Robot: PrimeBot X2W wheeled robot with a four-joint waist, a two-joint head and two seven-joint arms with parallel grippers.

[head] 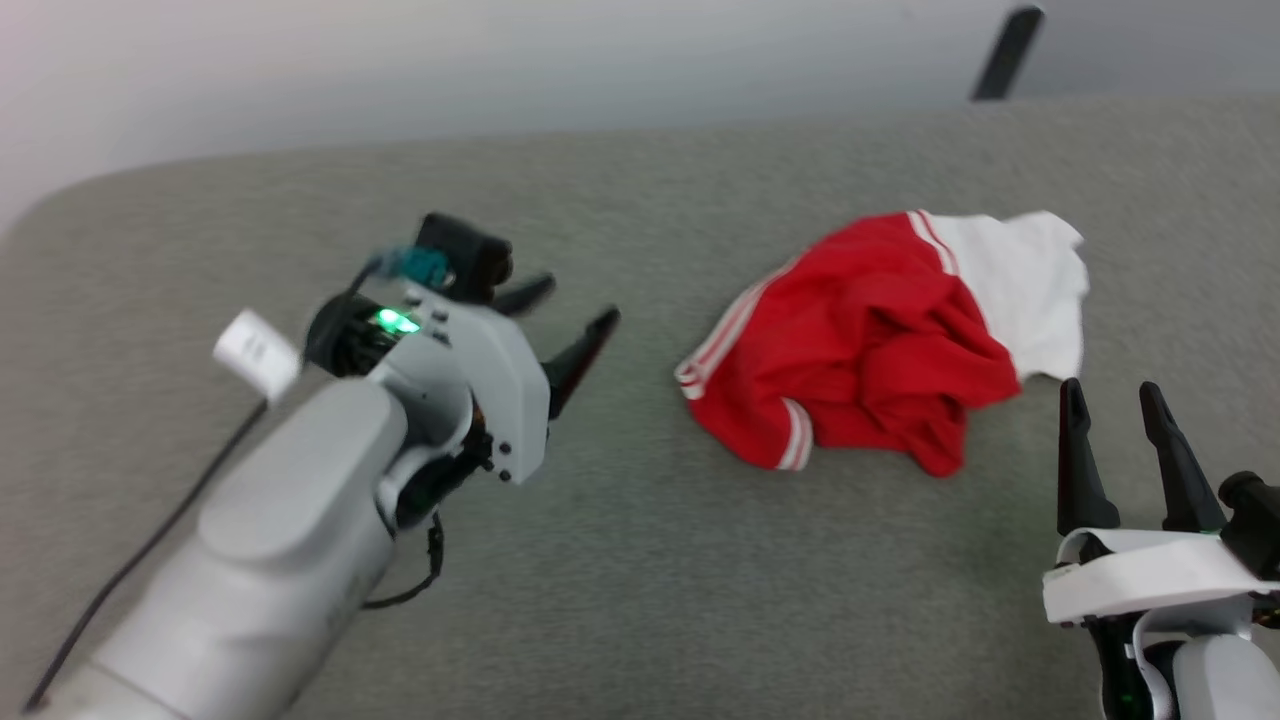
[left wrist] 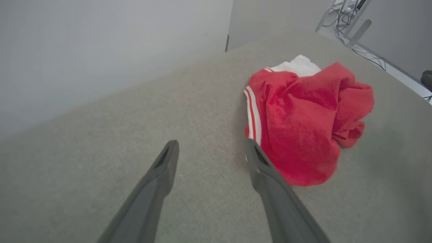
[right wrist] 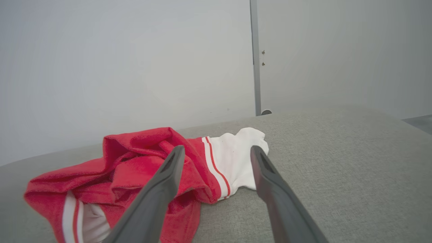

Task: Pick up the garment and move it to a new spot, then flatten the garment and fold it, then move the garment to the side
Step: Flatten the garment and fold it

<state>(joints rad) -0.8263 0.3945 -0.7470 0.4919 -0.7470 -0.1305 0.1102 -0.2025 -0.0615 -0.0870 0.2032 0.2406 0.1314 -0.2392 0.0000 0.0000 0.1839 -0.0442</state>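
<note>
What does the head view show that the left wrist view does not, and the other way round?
The head view adds the right gripper, jaws open, near the garment's white sleeve, and the left arm's pale forearm. The left wrist view adds cables and a pale frame past the grey surface. Both share the crumpled garment on that surface and the left gripper, jaws open, apart from it.

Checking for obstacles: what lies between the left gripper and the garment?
Bare grey surface only, from left gripper to garment, as the head view shows.
</note>
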